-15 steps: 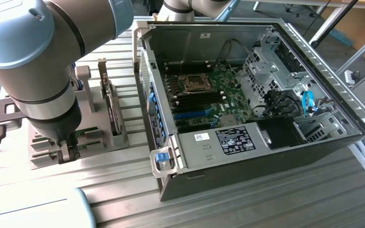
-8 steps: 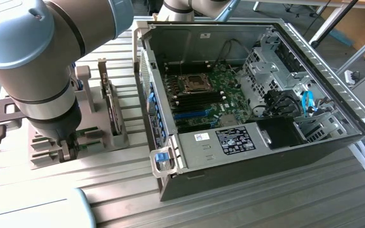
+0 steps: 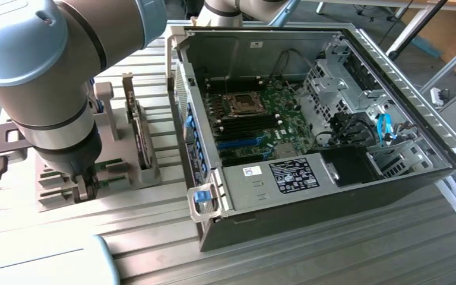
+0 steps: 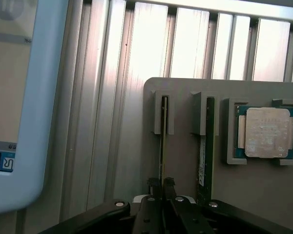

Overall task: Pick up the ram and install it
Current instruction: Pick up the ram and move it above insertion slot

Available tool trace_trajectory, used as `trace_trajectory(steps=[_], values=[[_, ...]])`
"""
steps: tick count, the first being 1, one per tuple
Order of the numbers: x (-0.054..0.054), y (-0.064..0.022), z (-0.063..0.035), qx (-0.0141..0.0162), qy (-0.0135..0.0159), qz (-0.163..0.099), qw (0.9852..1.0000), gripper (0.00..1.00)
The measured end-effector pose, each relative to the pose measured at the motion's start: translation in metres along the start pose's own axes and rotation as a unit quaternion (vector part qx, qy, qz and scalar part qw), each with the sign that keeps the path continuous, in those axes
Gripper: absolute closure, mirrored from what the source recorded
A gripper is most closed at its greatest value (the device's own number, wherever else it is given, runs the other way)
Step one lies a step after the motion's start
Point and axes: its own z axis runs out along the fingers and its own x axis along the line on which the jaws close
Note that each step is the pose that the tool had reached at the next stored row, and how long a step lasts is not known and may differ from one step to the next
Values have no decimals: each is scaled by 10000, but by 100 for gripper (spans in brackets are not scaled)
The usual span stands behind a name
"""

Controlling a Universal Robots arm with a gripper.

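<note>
The ram (image 4: 162, 141) is a thin green stick standing on edge in a slot of the grey holder (image 4: 263, 195). My gripper (image 4: 162, 183) is over its middle, and the black fingers (image 4: 154, 183) are pressed together on the stick's top edge. A second green stick (image 4: 205, 146) with a whitish label stands in the neighbouring slot. In the exterior view my gripper (image 3: 89, 187) reaches down into the holder (image 3: 125, 178) at the exterior view's left, with the arm hiding only the middle of the ram there.
A silver square processor (image 4: 266, 132) lies in a pocket of the holder. A larger card (image 3: 137, 133) stands upright in the holder. The open computer case (image 3: 291, 178) with its motherboard (image 3: 252, 119) lies at the exterior view's right. A light-blue framed panel (image 4: 34, 122) sits beside the holder.
</note>
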Motion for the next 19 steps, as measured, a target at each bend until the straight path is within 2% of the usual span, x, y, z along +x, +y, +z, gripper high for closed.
trace_trajectory(steps=[6, 19], values=[[0, 0, -1, 0, 2, -3, 10000, 86], [-4, 5, -149, -1, 3, -3, 10000, 86]])
